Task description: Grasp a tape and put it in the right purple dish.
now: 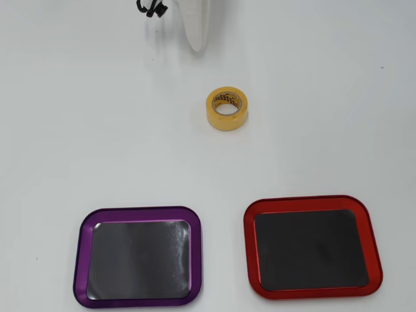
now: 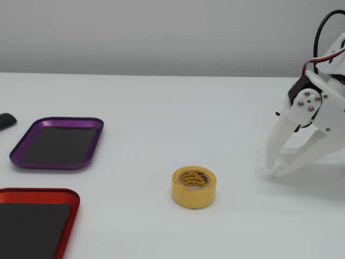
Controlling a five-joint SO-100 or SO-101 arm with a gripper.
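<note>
The tape (image 1: 227, 121), a small yellow-orange roll, lies flat with its hollow core up on the white table; in the fixed view (image 2: 194, 197) it is at centre front. The purple-rimmed dish (image 1: 79, 260) with a dark inner surface is at the lower left of the overhead view and at the left in the fixed view (image 2: 59, 120); it holds nothing. My white gripper (image 2: 274, 169) is at the right of the fixed view, tips down near the table, fingers together and holding nothing, well apart from the tape. In the overhead view only the gripper's tip (image 1: 197, 45) shows, above the tape.
A same-shaped red-rimmed tray (image 1: 305, 201) sits beside the purple dish, at the lower left in the fixed view (image 2: 38, 191). A small black object (image 2: 5, 120) lies at the left edge. A black cable (image 1: 151, 8) hangs by the arm.
</note>
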